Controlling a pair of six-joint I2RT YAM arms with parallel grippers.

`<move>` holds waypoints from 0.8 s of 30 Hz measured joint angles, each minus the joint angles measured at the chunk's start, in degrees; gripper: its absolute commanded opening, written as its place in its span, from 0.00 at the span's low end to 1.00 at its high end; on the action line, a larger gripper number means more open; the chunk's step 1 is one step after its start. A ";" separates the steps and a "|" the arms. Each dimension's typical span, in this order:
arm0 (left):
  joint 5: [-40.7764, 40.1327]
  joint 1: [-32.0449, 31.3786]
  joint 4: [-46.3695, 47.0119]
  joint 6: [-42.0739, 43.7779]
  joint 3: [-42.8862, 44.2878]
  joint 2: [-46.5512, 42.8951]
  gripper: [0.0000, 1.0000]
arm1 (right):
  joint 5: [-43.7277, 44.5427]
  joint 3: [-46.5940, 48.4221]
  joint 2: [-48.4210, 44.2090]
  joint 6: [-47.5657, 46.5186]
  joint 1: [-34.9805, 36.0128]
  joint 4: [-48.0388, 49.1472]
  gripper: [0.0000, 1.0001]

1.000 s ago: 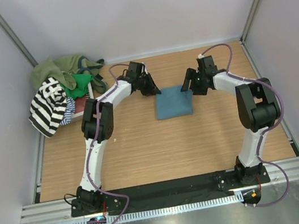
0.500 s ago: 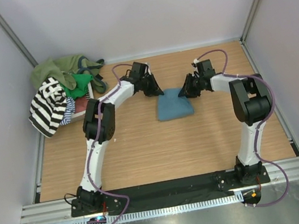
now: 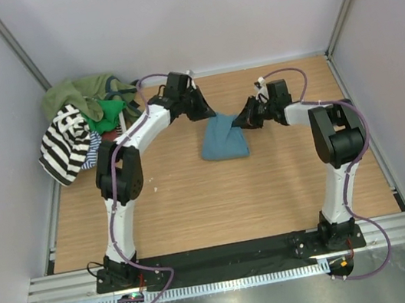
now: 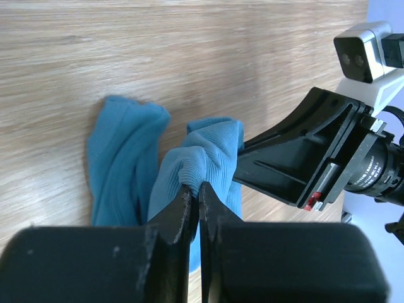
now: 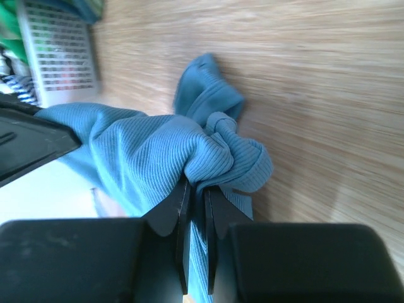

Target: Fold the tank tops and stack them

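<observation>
The teal-blue tank top [image 3: 224, 140] lies mid-table, its far edge lifted and bunched between both grippers. My left gripper [image 3: 208, 116] is shut on the far-left corner; in the left wrist view its jaws [image 4: 194, 189] pinch a ribbed fold of teal cloth [image 4: 123, 158]. From the other side my right gripper [image 3: 242, 120] is shut on the far-right corner, and the right wrist view shows a knot of the cloth [image 5: 145, 158] pinched at its tips [image 5: 197, 186]. The black-and-white striped tank top [image 3: 65, 143] lies in the heap at far left.
Olive [image 3: 76, 95] and green [image 3: 109, 113] tops are piled with the striped one over a white grid basket [image 5: 60, 53] at the far-left corner. Grey walls close the table on three sides. Both grippers stand close together, almost tip to tip.
The right gripper has shut on the teal top's far-right corner. Both grippers have raised the far edge, so the flat folded top is now bunched and shifted slightly left.
</observation>
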 measured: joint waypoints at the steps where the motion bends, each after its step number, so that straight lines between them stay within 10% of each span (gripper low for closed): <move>1: -0.07 0.04 0.00 0.00 -0.35 -0.50 0.04 | -0.76 -0.28 0.02 0.90 -0.15 1.11 0.06; 24: -2.05 3.08 -0.04 0.11 -2.05 5.95 0.05 | -10.03 -3.26 10.36 12.33 -5.92 19.78 0.01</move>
